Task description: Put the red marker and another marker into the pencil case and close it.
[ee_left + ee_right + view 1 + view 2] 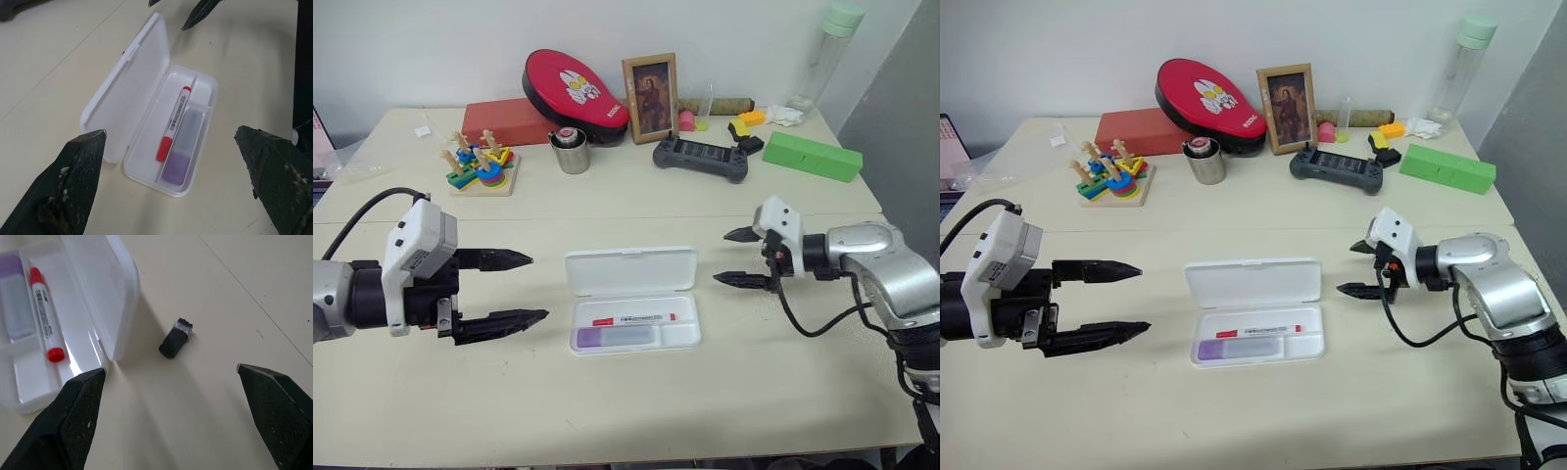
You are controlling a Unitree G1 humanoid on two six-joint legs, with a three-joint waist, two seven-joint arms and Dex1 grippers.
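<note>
From the head view, your pencil case (632,299) lies open between the spread, empty left gripper (509,290) and right gripper (736,258). In the left wrist view, the red marker (173,123) and lilac marker (182,148) sit in the tray. In the right wrist view, a small black piece (175,338) lies beside the lid; knock it in while closing and it could jam the lid.

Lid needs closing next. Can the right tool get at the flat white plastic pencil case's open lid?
Probably yes: the right tool is open beside the flat white plastic pencil case, with bare table between them.
</note>
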